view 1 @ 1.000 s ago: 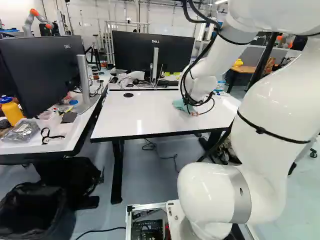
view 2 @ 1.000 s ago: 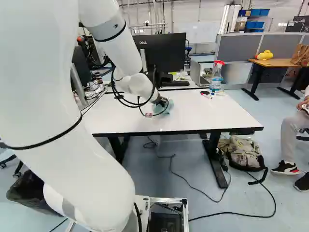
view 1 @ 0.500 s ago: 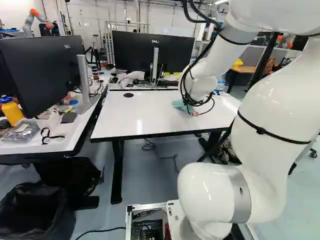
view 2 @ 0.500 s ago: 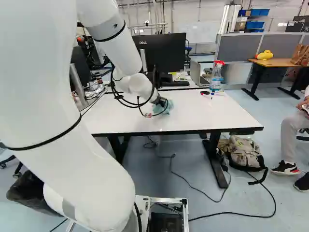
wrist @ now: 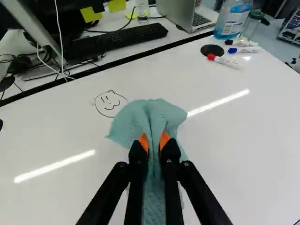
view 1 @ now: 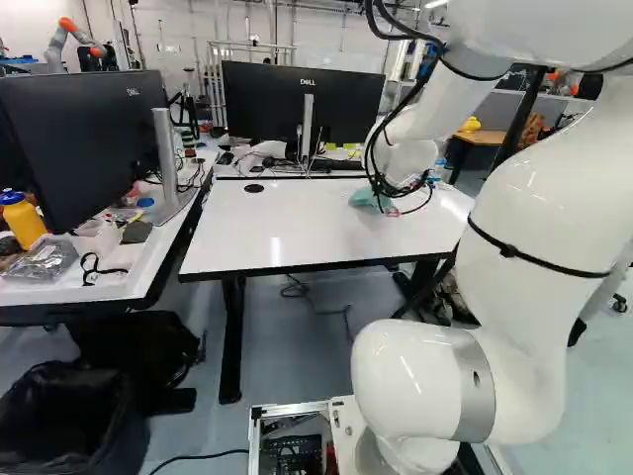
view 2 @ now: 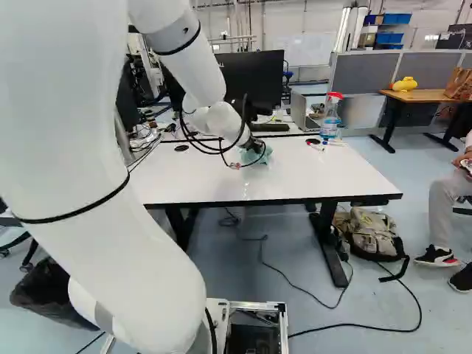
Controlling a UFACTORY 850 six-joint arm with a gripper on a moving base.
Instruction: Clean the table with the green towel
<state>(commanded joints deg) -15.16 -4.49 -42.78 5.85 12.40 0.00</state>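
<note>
Wrist view, twelve o'clock straight ahead of the gripper (wrist: 153, 142): I hold the green towel (wrist: 161, 111) pinched between both fingers, over the white table (wrist: 234, 140); the face drawing (wrist: 110, 104) lies just beyond the cloth's edge, towards ten o'clock, probably my next wiping direction.

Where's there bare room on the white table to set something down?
The white table is bare between the green towel and the near edge, and, in the right base view, right of the towel, nearer than the markers. Crowded: around the markers and spray bottle; at the gripper, holding the towel by the drawn face.
</note>
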